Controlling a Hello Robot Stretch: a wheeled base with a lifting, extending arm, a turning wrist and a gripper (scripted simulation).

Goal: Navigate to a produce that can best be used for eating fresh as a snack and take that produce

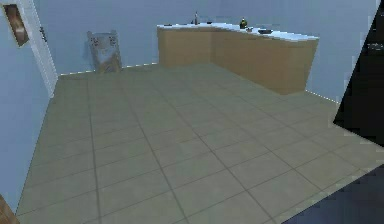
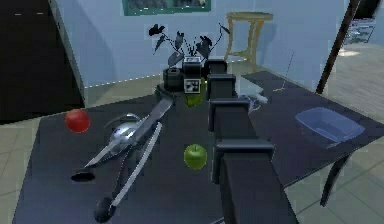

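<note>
Home kitchen-diner: corner counter [image 1: 245, 52], tiled floor [image 1: 180, 140], dark dining table [image 2: 45, 165], wooden chair [image 2: 247, 35].

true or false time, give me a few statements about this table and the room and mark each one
1. A green apple lies on the dark table, just left of the arm in the arm side view. True.
2. The red round fruit lies near the table's right end in the arm side view. False: it is near the left end.
3. A wooden stool stands beyond the table. True.
4. The floor in the forward view is carpeted. False: it is tiled.
5. The green apple lies in the clear tray. False: it lies on the tabletop, apart from the tray.
</note>
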